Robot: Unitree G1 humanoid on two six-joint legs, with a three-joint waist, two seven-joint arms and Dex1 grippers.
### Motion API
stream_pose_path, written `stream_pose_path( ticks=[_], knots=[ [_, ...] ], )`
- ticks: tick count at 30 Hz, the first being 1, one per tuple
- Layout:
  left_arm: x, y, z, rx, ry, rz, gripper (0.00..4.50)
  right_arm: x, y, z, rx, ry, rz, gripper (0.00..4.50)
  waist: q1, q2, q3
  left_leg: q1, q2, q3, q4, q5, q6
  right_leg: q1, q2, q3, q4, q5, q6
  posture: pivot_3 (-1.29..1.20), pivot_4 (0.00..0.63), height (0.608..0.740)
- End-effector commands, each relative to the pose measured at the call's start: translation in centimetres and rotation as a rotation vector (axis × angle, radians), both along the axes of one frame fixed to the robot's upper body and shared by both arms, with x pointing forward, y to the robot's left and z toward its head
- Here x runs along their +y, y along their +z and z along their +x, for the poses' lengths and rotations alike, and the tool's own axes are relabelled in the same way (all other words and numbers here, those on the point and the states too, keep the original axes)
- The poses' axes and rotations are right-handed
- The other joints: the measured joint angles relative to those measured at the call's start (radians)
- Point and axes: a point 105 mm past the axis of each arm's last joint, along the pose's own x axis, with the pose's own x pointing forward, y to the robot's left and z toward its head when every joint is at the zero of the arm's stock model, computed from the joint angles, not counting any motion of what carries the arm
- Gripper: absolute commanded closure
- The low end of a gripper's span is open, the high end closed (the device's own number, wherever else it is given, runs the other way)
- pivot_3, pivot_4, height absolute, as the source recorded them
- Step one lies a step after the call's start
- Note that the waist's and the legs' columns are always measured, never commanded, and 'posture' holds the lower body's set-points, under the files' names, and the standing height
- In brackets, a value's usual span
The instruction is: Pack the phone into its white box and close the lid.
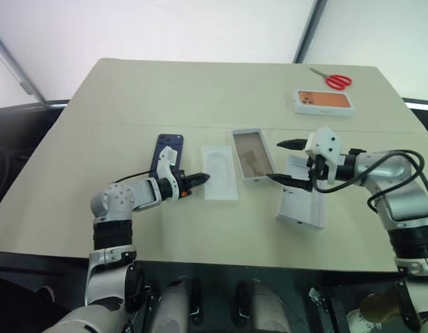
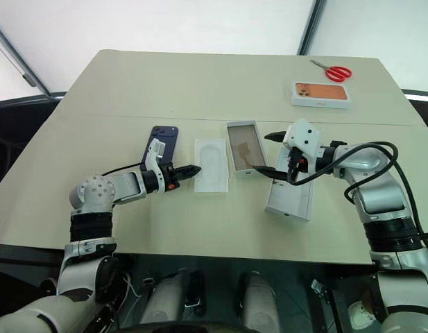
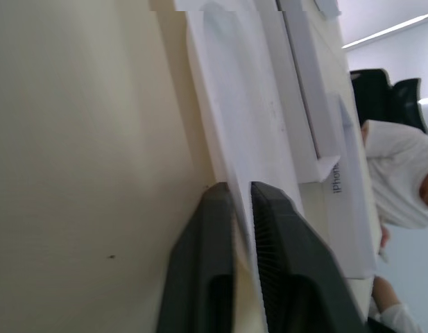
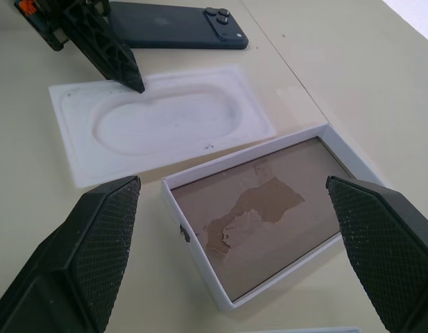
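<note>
A beige counter (image 1: 200,90) carries everything. The lid (image 1: 302,201) lies toward its right side by the near edge. The white box (image 1: 252,154) sits open mid-counter, empty, brownish floor up. To its left lies a flat white insert (image 1: 220,171), then the phone (image 1: 167,150), face down. The right end effector (image 1: 283,164) hovers spread wide between box and lid. The left end effector (image 1: 200,179) is pressed together, pinching the insert's near-left edge.

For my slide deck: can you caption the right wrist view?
Open right pincer hovers over the white box, while the shut left pincer pinches the edge of the white insert beside the phone.
</note>
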Motion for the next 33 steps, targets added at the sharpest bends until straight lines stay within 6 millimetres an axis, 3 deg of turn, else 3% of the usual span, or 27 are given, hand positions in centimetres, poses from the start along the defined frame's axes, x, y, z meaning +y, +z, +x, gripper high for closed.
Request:
stream_pose_path(
  ticks=[1, 6, 11, 14, 20, 23, 26, 30, 33],
  knots=[
    [0.7, -0.3, 0.2, -0.003, 0.026, 0.043, 4.45, 0.4, 1.2, 0.0, -0.06, 0.012, 0.0, 0.0, -0.002, 0.0, 0.0, 0.0, 0.0, 0.0, 0.0, 0.0, 0.0, 0.0, 0.0, 0.0, 0.0, 0.0, 0.0, 0.0, 0.15, 0.738],
    [1.6, 1.3, 0.5, -0.044, 0.064, -0.008, 4.45, 0.5, 0.3, 0.0, -0.031, 0.012, 0.004, 0.0, -0.003, 0.0, 0.0, 0.0, 0.0, 0.0, 0.0, 0.0, 0.0, 0.0, 0.0, 0.0, 0.0, 0.0, 0.0, 0.0, 0.15, 0.738],
    [2.7, 3.0, 0.6, -0.079, 0.107, -0.067, 4.45, 2.6, -0.7, -0.1, 0.032, 0.062, 0.044, 0.0, -0.006, 0.0, 0.0, 0.0, 0.001, 0.0, 0.0, 0.0, 0.0, 0.0, 0.0, 0.0, 0.0, 0.0, 0.0, 0.0, 0.15, 0.738],
    [3.0, 3.2, 0.6, -0.086, 0.121, -0.061, 4.45, 3.6, -2.3, 0.3, 0.053, 0.088, -0.017, 0.0, -0.006, 0.0, 0.0, 0.0, 0.001, 0.0, 0.0, 0.0, -0.001, 0.0, 0.0, 0.0, 0.0, 0.0, 0.0, 0.0, 0.15, 0.738],
    [3.3, 3.8, 0.7, -0.106, 0.144, -0.067, 4.45, 3.1, -4.0, 2.4, 0.117, 0.043, -0.051, 0.0, -0.001, 0.0, 0.0, 0.0, 0.0, 0.0, 0.0, 0.0, -0.001, 0.0, 0.0, 0.0, 0.0, 0.0, 0.0, 0.0, 0.15, 0.738],
    [3.4, 4.2, 0.6, -0.125, 0.153, -0.055, 4.5, 2.5, -5.4, 2.5, 0.18, 0.073, -0.127, 0.87, -0.005, -0.001, 0.0, 0.0, 0.0, 0.0, 0.0, 0.0, 0.0, 0.0, 0.0, 0.0, 0.0, 0.0, 0.0, 0.0, 0.15, 0.738],
    [3.4, 4.4, 0.5, -0.132, 0.155, -0.06, 4.5, 2.6, -6.5, 2.5, 0.189, 0.114, -0.183, 2.42, -0.008, -0.001, 0.0, 0.0, 0.0, 0.0, 0.0, 0.0, -0.001, 0.0, 0.0, 0.0, 0.0, 0.0, 0.0, 0.0, 0.15, 0.738],
    [3.6, 4.9, 0.4, -0.149, 0.169, -0.057, 4.5, 3.2, -6.3, 2.7, 0.199, 0.134, -0.163, 4.48, -0.012, -0.001, 0.0, 0.0, 0.0, 0.0, 0.0, 0.0, -0.001, 0.0, 0.0, 0.0, 0.001, 0.0, 0.0, 0.0, 0.15, 0.738],
    [3.8, 5.9, 0.8, -0.17, 0.191, -0.047, 4.5, 4.4, -5.6, 2.2, 0.187, 0.18, -0.131, 4.48, -0.016, -0.001, 0.0, 0.0, 0.0, 0.0, 0.0, 0.001, -0.001, 0.0, 0.001, 0.0, 0.001, 0.0, 0.0, 0.0, 0.15, 0.738]
  ],
)
